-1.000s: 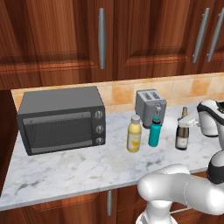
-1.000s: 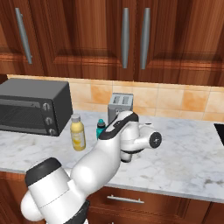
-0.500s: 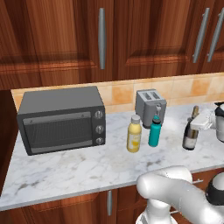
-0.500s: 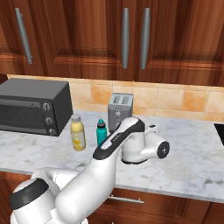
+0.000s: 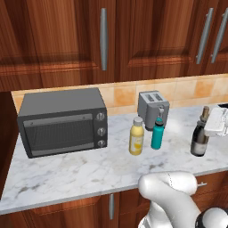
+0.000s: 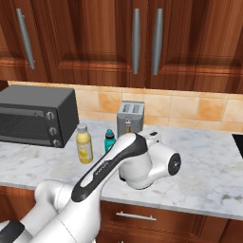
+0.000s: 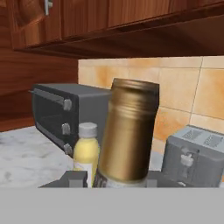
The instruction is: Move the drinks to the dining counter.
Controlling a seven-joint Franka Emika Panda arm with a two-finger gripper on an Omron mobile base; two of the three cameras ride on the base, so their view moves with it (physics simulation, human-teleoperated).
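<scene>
My gripper [image 5: 210, 126] is shut on the neck of a dark glass wine bottle [image 5: 199, 139] with a pale label, at the right end of the marble worktop [image 5: 80, 171]. In the hand view its gold-foiled neck [image 7: 129, 135] stands close up between my fingertips [image 7: 72, 178]. I cannot tell whether its base touches the worktop. A yellow bottle [image 5: 136, 138] [image 6: 84, 144] [image 7: 86, 151] with a white cap and a teal bottle [image 5: 157, 134] [image 6: 109, 141] with a dark cap stand side by side before the toaster. The dining counter is out of view.
A silver toaster [image 5: 153, 107] [image 6: 131, 115] stands against the tan tile backsplash. A dark grey toaster oven [image 5: 62, 121] [image 6: 35, 116] takes up the worktop's left part. Wooden wall cabinets [image 5: 102, 35] hang low overhead. My arm [image 6: 142, 163] crosses the worktop's front edge.
The gripper has carried the wine bottle to the right along the worktop, away from the teal bottle. The yellow and teal bottles have stayed put.
</scene>
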